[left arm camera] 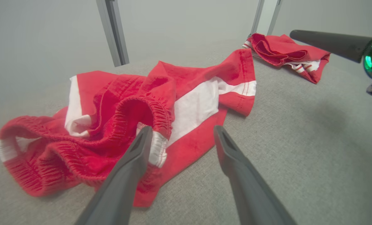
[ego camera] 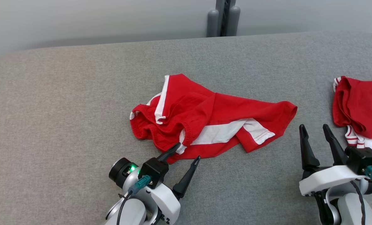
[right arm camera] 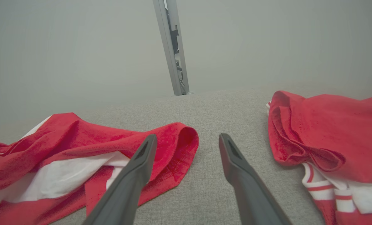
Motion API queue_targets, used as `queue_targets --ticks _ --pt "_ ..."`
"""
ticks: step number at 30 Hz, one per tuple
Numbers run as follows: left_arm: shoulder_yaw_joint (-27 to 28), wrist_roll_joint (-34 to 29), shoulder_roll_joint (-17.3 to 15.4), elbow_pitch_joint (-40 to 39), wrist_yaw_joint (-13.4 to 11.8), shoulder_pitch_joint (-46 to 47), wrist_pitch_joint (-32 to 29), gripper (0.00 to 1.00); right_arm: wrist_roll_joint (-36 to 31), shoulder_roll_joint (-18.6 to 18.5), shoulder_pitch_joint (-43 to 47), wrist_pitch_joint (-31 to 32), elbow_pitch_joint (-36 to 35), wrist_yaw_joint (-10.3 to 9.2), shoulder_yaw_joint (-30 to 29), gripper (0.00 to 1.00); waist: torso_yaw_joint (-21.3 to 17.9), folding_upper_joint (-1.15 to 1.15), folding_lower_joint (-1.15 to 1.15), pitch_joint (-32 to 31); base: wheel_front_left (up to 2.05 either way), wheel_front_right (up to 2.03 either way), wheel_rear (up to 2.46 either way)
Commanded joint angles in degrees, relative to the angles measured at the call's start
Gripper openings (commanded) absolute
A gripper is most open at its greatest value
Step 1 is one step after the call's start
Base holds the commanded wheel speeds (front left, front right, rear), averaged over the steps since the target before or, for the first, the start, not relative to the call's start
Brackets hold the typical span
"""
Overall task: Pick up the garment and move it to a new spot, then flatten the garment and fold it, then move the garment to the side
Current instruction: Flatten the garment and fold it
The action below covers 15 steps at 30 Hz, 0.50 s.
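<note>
Shorts [ego camera: 211, 118] look light, limp; best pinch at elastic waistband [left arm camera: 154, 106] beside left gripper [ego camera: 188, 151]; it and right gripper [ego camera: 313, 126] gape wide, empty

The left pincer [ego camera: 188, 152] and right pincer [ego camera: 313, 127] each have two long, tapering dark fingers [ego camera: 306, 150] on glossy white wrist shells [ego camera: 329, 179]. Each carries a black block [ego camera: 154, 168] with a teal plug [ego camera: 141, 183] and dark cable [ego camera: 120, 209]; a green light [ego camera: 132, 168] glows beside the left's.
</note>
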<state>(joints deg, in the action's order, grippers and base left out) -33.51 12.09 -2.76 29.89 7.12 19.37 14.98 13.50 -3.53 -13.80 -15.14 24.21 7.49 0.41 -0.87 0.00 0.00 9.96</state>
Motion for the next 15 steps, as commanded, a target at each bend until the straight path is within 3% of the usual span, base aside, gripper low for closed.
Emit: queue_targets --ticks 1,10,11,12,13,14,15 --pt "-0.18 -0.6 -0.29 1.89 0.23 1.85 0.25 1.0 -0.37 -0.04 -0.79 0.0 0.04 -0.01 -0.15 1.0 -0.75 0.0 0.0 0.63 0.0 0.0 0.0" --pt "-0.45 0.03 -0.28 7.33 -0.82 4.96 0.24 1.0 -0.41 0.36 -0.78 0.0 0.1 0.0 -0.91 1.0 -1.33 0.0 0.0 1.2 0.0 0.0 0.0" --pt "-0.56 0.14 -0.28 7.53 -0.83 5.03 0.24 0.89 -0.46 0.38 -0.74 0.0 0.11 0.0 -0.99 1.0 -1.3 0.0 0.0 1.2 0.0 0.0 0.0" --pt "-0.7 0.3 -0.28 7.62 -0.82 5.12 0.24 0.47 -0.51 0.4 -0.69 0.0 0.18 0.0 -1.09 1.0 -1.23 0.0 0.0 1.18 0.0 0.0 0.0" --pt "-0.81 0.5 -0.28 7.59 -0.8 5.23 0.25 0.33 -0.55 0.43 -0.65 0.0 0.24 -0.01 -1.14 1.0 -1.13 0.0 0.0 1.14 0.0 0.0 0.0" --pt "-0.91 0.64 -0.28 7.5 -0.78 5.32 0.25 0.09 -0.6 0.44 -0.62 0.0 0.31 -0.01 -1.23 1.0 -1.02 0.0 0.0 1.08 0.0 0.0 0.0" --pt "-0.97 0.76 -0.28 7.32 -0.77 5.38 0.25 0.0 -0.65 0.44 -0.58 0.0 0.42 -0.01 -1.29 1.0 -0.87 0.0 0.0 1.01 0.0 0.0 0.0"
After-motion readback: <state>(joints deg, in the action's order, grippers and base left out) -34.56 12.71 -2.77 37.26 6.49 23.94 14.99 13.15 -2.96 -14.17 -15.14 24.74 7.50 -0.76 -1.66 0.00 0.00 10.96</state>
